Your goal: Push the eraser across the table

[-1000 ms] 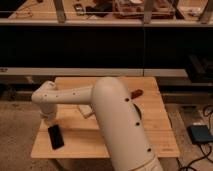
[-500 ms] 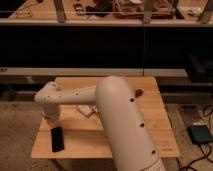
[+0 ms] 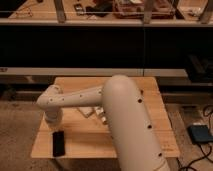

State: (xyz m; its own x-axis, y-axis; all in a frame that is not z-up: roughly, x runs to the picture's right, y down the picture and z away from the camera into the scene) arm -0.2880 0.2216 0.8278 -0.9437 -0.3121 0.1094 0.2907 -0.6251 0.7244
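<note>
The eraser (image 3: 59, 143) is a flat black slab lying near the front left corner of the light wooden table (image 3: 150, 115), its long side pointing toward the front edge. My white arm reaches from the lower right across the table, bends at the left and turns down. The gripper (image 3: 55, 128) is at the end of that bend, right behind the eraser's far end and close to the tabletop. I cannot tell whether it touches the eraser.
A small pale block (image 3: 88, 112) lies mid-table, partly under the arm. Dark shelving with a cluttered top (image 3: 105, 10) stands behind the table. A blue-grey object (image 3: 200, 134) and cables lie on the floor at right. The table's front edge is just beyond the eraser.
The eraser has slid a little toward the front edge, with the gripper following behind it. The arm's thick link now covers more of the table's right side.
</note>
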